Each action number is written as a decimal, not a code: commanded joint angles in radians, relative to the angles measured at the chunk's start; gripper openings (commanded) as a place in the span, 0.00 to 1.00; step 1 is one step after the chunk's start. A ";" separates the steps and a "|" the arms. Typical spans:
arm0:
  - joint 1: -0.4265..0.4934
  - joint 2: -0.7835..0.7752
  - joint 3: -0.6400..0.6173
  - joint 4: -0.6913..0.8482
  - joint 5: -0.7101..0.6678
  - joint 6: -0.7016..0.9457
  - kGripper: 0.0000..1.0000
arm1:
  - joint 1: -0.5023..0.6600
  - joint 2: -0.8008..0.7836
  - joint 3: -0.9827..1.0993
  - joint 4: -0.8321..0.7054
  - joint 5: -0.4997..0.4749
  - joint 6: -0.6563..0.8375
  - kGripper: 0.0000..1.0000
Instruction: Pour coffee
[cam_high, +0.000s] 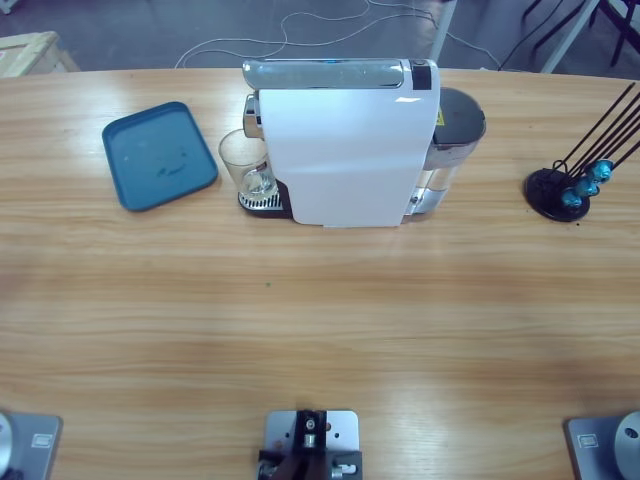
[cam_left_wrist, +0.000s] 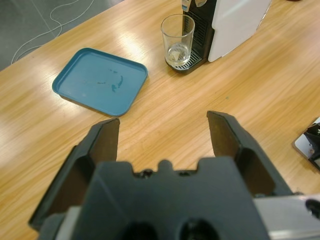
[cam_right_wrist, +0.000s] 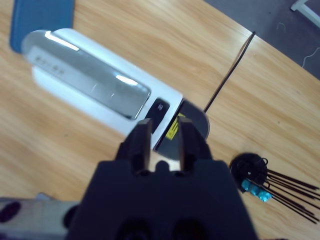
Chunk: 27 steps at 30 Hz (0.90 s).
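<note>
lab: cables (cam_high: 300, 30) on grey floor (cam_high: 150, 30)

The left gripper (cam_left_wrist: 163, 131) hangs above the table with its two black jaws spread wide and nothing between them, tilted down and forward. The right gripper (cam_right_wrist: 166, 134) points almost straight down from high up, its jaws close together with only a narrow gap and nothing held. Neither arm shows in the high view.
</note>
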 joint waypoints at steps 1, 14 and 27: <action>-0.007 0.018 0.029 -0.016 -0.004 -0.016 0.98 | 0.011 -0.006 -0.025 0.092 0.054 0.009 1.00; -0.007 0.027 0.033 -0.019 -0.006 -0.020 0.98 | 0.011 -0.009 -0.015 0.136 0.069 0.009 1.00; -0.007 0.056 0.048 -0.036 -0.017 -0.026 0.98 | 0.011 -0.034 -0.017 0.158 0.065 -0.003 1.00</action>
